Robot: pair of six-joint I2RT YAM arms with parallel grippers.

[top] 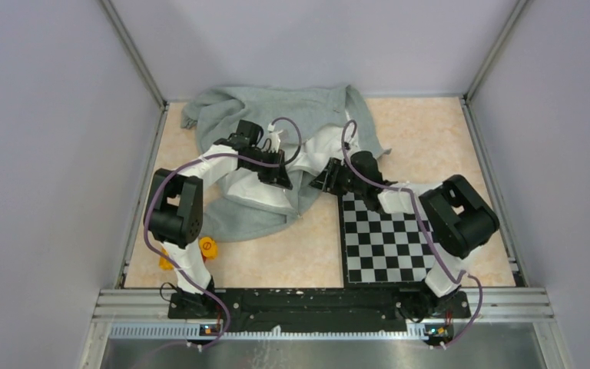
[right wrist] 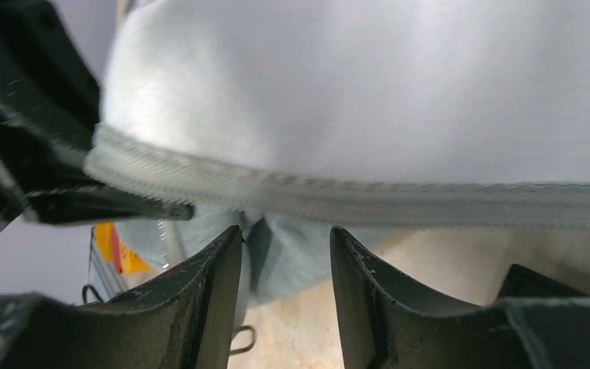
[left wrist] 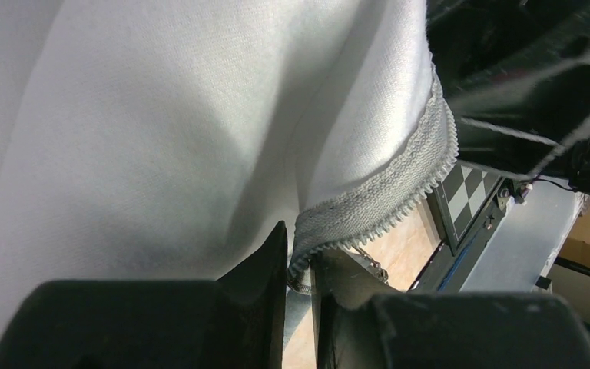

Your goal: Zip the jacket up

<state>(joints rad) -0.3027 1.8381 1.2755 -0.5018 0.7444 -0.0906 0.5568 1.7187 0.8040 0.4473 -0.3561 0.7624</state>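
1. The jacket [top: 276, 108] lies rumpled on the far left-centre of the worktop [top: 292, 254]. It is open at the front, with pale lining [top: 319, 146] showing in the middle. Its near hem comes close to the chessboard [top: 388, 242].
2. The left gripper [top: 278, 175] sits over the lining on the jacket's left front panel. In the left wrist view its fingers [left wrist: 253, 269] stand almost together, and the end of the grey zipper tape [left wrist: 384, 192] runs down into the thin gap between them. It looks pinched there.
3. The right gripper [top: 324, 182] is at the jacket's near edge, just off the chessboard's far-left corner. In the right wrist view its fingers [right wrist: 215, 292] are clearly spread and hold nothing. The zipper tape [right wrist: 353, 196] runs crosswise just beyond the tips.
4. The two grippers are near each other, facing across the opening.
5. Small orange items [top: 209, 247] lie beside the left arm base.
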